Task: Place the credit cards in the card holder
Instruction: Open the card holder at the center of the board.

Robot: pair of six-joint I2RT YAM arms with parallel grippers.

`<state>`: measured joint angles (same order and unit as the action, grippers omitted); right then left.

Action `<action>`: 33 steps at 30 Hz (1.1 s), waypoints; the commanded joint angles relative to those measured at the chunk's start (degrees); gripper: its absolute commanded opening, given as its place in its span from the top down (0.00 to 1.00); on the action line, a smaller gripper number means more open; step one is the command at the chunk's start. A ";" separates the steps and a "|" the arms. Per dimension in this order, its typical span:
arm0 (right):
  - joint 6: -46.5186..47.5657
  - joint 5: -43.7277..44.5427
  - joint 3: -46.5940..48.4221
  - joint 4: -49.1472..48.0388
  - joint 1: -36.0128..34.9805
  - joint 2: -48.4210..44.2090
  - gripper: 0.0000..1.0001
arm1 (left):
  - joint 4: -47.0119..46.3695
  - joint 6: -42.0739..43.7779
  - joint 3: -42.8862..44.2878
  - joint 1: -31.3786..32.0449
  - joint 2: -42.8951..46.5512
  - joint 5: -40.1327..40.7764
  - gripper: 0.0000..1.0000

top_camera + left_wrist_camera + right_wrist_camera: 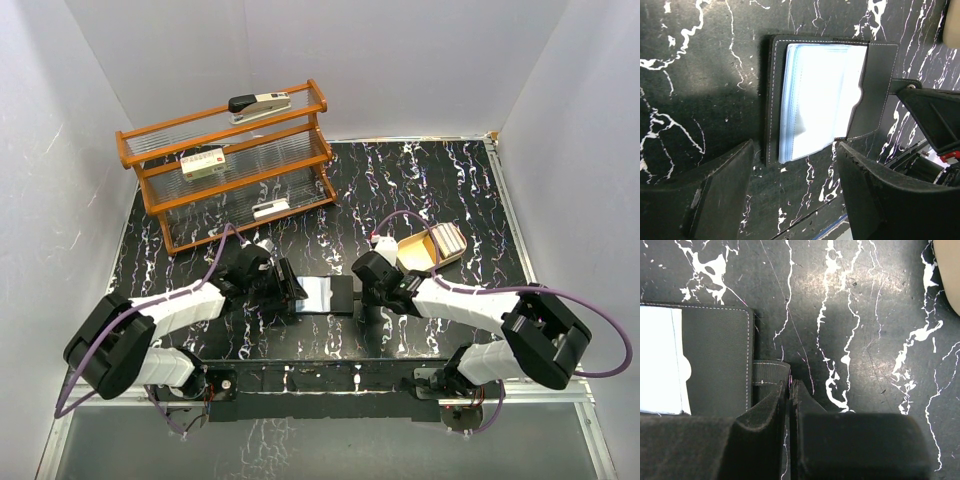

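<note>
The black card holder lies open and flat on the marbled table between my two grippers, its shiny bluish-white lining facing up. My left gripper is open and empty, its fingers astride the holder's near edge. My right gripper is shut, its tips at the end of the holder's small black strap beside the black flap. I see the strap's end between its fingers. No credit card shows clearly. A pale striped thing lies in the tan tray; I cannot tell what it is.
The tan tray sits just behind the right gripper; its rim shows in the right wrist view. An orange rack stands at the back left with a stapler on top. White walls enclose the table.
</note>
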<state>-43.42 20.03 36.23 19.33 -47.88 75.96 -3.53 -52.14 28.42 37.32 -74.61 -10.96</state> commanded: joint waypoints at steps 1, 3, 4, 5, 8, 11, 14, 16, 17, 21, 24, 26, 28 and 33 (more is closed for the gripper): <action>-0.31 1.22 -0.74 -2.47 0.24 -0.15 1.00 | -4.35 -0.73 -0.77 0.04 -2.04 -3.77 0.36; -0.53 0.96 -1.18 -3.05 0.25 -0.46 1.00 | -7.45 -1.78 -1.08 0.04 -3.45 -6.15 0.38; -0.60 0.73 -1.32 -3.26 0.31 -0.46 1.00 | -9.26 -2.40 -1.25 0.03 -3.52 -7.41 0.39; -0.76 0.38 -1.30 -3.44 0.25 -0.32 1.00 | -11.23 -3.24 -1.75 0.03 -4.62 -8.54 0.40; -1.01 -0.09 -1.59 -3.53 0.24 0.12 1.00 | -16.38 -5.51 -2.96 0.03 -5.08 -11.57 0.44; -1.20 -0.62 -2.37 -3.96 0.24 0.07 1.00 | -19.67 -7.44 -3.55 0.08 -4.34 -13.64 0.48; -1.20 -1.18 -2.91 -4.79 0.24 0.34 1.00 | -24.95 -10.34 -4.99 0.04 -4.04 -15.55 0.51; -1.24 -1.45 -3.00 -5.04 0.24 0.77 1.00 | -29.07 -12.29 -6.22 0.03 -2.41 -16.51 0.52; -1.26 -1.60 -3.02 -5.15 0.24 0.96 1.00 | -30.58 -12.86 -6.61 0.03 -2.23 -16.69 0.53; -1.54 -2.21 -3.42 -6.00 0.24 1.12 1.00 | -31.18 -12.30 -6.85 0.03 -2.52 -15.97 0.55; -1.64 -2.69 -3.70 -6.23 0.24 1.05 1.00 | -34.20 -12.85 -7.42 0.03 -3.52 -16.51 0.59; -1.70 -2.84 -4.03 -6.39 0.24 0.88 1.00 | -35.70 -13.20 -7.61 0.04 -5.59 -16.80 0.62; -1.82 -3.01 -4.27 -6.65 0.26 0.54 1.00 | -34.53 -12.54 -6.95 0.03 -6.59 -16.50 0.65; -1.62 -2.95 -4.09 -6.40 0.26 -0.10 1.00 | -31.29 -9.96 -5.46 0.03 -8.34 -15.51 0.70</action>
<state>-44.51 17.69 32.82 14.39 -47.62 76.55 -35.57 -64.36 21.56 37.30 -82.35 -26.50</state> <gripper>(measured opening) 0.025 0.322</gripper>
